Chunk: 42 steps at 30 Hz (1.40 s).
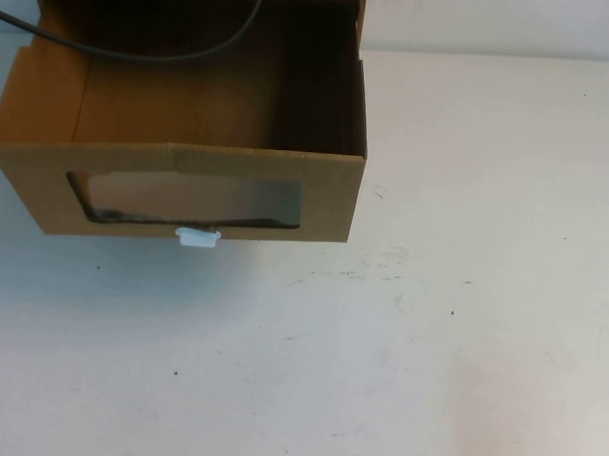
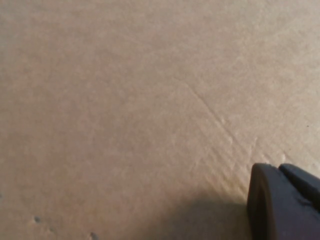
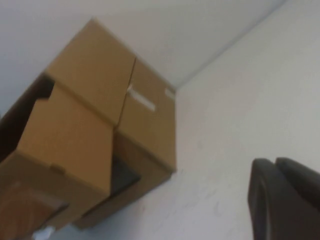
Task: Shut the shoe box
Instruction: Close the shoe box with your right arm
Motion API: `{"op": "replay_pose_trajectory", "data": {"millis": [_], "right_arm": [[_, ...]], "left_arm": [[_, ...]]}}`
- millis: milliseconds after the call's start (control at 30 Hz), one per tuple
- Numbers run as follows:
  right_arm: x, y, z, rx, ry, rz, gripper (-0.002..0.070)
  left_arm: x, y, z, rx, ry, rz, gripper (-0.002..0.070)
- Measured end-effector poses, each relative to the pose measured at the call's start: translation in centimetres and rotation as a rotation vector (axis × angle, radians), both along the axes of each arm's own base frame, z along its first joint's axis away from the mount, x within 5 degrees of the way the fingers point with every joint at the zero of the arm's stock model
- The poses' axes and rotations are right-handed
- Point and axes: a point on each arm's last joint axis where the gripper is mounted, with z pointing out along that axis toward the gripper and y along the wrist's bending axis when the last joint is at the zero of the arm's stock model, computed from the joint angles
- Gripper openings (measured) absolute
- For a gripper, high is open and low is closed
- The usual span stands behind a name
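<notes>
Though shoe box open, claws nearby

Little of the robot shows. In the left wrist view the left tool appears as a dark, nearly black matte piece with a rounded end and a thin seam along its length. The right tool looks alike: dark grey-black, rounded, with one parting line. A thin black cable curves across the high view.
</notes>
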Motion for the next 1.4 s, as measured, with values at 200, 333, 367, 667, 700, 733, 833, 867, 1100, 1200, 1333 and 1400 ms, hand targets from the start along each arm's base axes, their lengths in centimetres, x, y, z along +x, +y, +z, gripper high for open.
{"op": "replay_pose_trajectory", "data": {"millis": [200,333,367,667,700,733,833,867,1100,1200,1333,1400], "right_arm": [[0.1,2.2,4.8,-0.154,0.227,0.275,-0.0011],[1.8,3.0,8.4,-0.292,0.394,0.436,-0.0011],[2.6,3.2,9.2,-0.325,0.425,0.471,-0.0011],[11.9,6.4,14.2,-0.513,0.525,0.738,-0.0011],[12.7,7.5,14.5,-0.546,0.525,0.774,-0.0011],[13.4,8.8,15.1,-0.585,0.514,0.799,-0.0011],[14.3,12.9,15.8,-0.694,0.501,0.845,-0.0011],[14.2,14.1,16.0,-0.737,0.479,0.849,-0.0011],[12.4,21.6,16.9,-0.796,0.172,0.849,-0.0011],[12.8,23.8,16.7,-0.779,0.038,0.843,-0.0011],[13.9,25.9,15.6,-0.751,-0.010,0.844,-0.0011],[14.4,26.7,15.0,-0.754,0.005,0.847,-0.0011]], "left_arm": [[0.0,0.0,0.0,0.000,0.001,-0.001,-0.0002],[0.1,0.0,-0.1,0.001,0.003,-0.001,-0.0002],[0.1,0.0,-0.1,0.001,0.003,-0.001,-0.0002],[0.1,0.0,-0.1,0.001,0.003,-0.001,-0.0002],[0.1,0.0,-0.1,0.001,0.002,-0.001,-0.0002],[0.1,0.0,-0.1,0.001,0.002,-0.001,-0.0002],[0.1,0.0,-0.1,0.001,0.002,-0.001,-0.0002],[0.1,0.0,-0.1,0.001,0.002,-0.001,-0.0002],[0.1,0.0,-0.1,0.001,0.002,-0.001,-0.0002],[0.1,0.0,-0.1,-0.001,0.003,0.000,-0.0002],[0.1,0.0,-0.1,-0.003,0.005,0.002,-0.0002],[0.1,0.0,-0.1,-0.003,0.005,0.002,-0.0002]]}}
